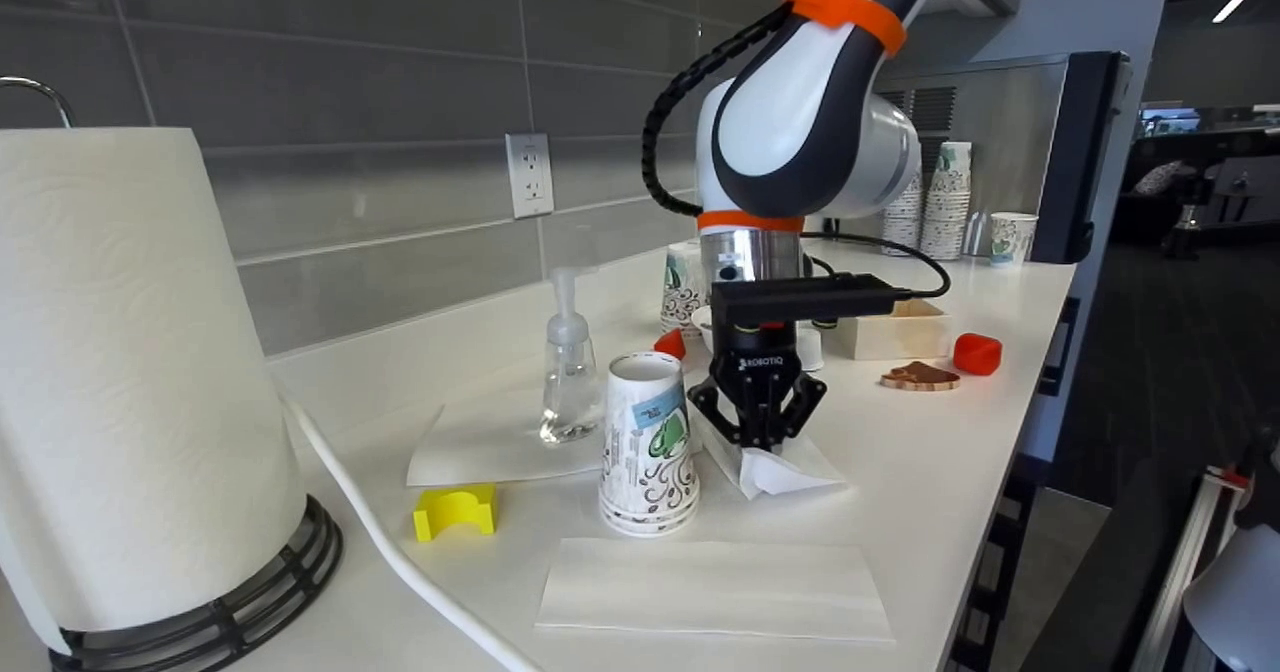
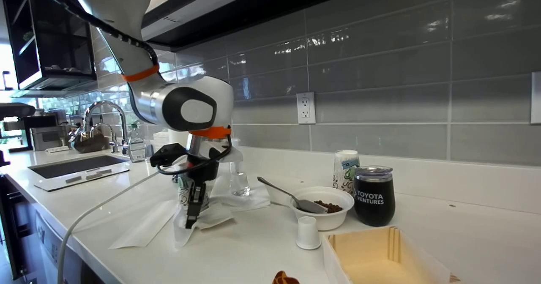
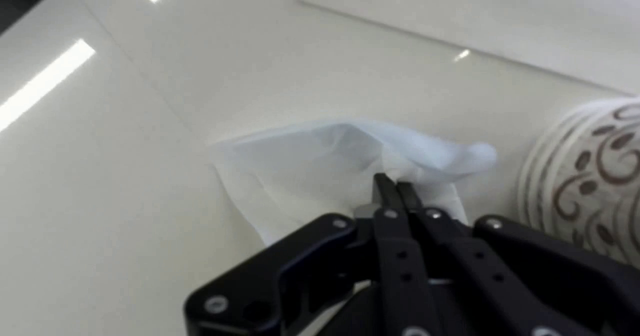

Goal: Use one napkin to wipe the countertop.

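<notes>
Pinching a bunched white napkin, black fingers close together, pointing down; the napkin on the off-white worktop, just beside upturned printed cups; a yellow block, a flat paper sheet near the cups.

White arm shell, above gripper, is showing dark trim and orange bands | ribbed black cable is running above gripper | silver collar is gleaming above gripper | black bar is sprouting a thin cable, just above gripper | white ROBOTIQ lettering is marking gripper | silver screws are studding its black links
</notes>
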